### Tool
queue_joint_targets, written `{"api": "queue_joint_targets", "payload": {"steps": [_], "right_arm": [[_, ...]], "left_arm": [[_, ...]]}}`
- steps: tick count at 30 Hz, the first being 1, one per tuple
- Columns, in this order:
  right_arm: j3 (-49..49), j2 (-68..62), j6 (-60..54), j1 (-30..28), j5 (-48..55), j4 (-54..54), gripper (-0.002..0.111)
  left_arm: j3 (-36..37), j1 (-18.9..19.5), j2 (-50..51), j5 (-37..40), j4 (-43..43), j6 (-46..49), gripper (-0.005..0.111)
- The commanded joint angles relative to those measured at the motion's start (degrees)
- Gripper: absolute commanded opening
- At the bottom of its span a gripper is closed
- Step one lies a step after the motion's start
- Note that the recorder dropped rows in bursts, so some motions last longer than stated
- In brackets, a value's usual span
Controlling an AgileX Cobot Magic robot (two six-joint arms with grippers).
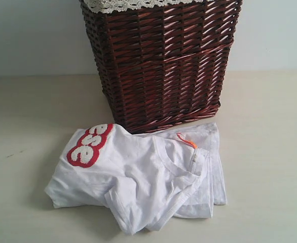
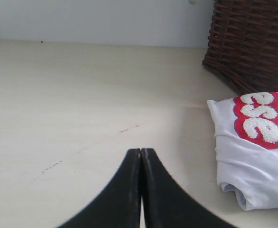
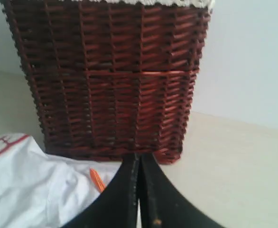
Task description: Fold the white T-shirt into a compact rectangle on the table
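White T-shirt (image 1: 138, 177) is a crumpled heap on the table (image 1: 27, 111), centre-front in the exterior view. It sits at 6 o'clock from the wicker basket (image 1: 163, 61), and its back edge looks to be touching the basket base. The red-outlined lettering (image 1: 87, 146) is at the heap's 10 o'clock and the orange neck tag (image 1: 186, 140) at its 1 o'clock. Layers are bunched and overlapping, and I can't pick out a clean sleeve or hem.

Left gripper (image 2: 140, 152): jaws pressed fully together, holding nothing. It hangs over bare table with the lettered end apart from it. Right gripper (image 3: 139, 156): same, closed tight and empty, aimed at the basket front, with the tag and collar area close to its tips.

My read is that folding hasn't started and we're at the approach/spread-out stage.

Next move calls for:
- open both jaws
- left takes the lettered end, right takes the collar/tag side
- drag toward 6 o'clock, clear of the basket, then pull apart to flatten before any fold

Risk: pinching several layers at once.
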State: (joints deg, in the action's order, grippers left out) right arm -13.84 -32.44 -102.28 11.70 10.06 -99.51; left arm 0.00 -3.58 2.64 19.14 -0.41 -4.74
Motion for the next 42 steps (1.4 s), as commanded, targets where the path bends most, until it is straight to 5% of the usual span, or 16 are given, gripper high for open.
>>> {"api": "queue_joint_targets", "payload": {"steps": [1, 12, 25, 34, 42], "right_arm": [[9.59, 14.16, -1.53, -0.01, -6.15, -0.44, 0.000], [12.13, 29.80, -4.47, -1.20, -19.75, -0.44, 0.000], [12.34, 32.44, -3.96, -1.20, -20.61, -0.44, 0.000], [13.84, 32.44, -3.84, -9.94, -12.94, -0.44, 0.000], [13.84, 32.44, -4.00, -11.70, -14.54, -0.44, 0.000]], "left_arm": [[0.00, 0.16, -0.05, -0.97, -0.46, 0.03, 0.000], [0.00, 0.16, -0.05, -0.97, -0.46, 0.03, 0.000], [0.00, 0.16, -0.05, -0.97, -0.46, 0.05, 0.000], [0.00, 0.16, -0.05, -0.97, -0.46, 0.05, 0.000], [0.00, 0.16, -0.05, -0.97, -0.46, 0.05, 0.000]]}}
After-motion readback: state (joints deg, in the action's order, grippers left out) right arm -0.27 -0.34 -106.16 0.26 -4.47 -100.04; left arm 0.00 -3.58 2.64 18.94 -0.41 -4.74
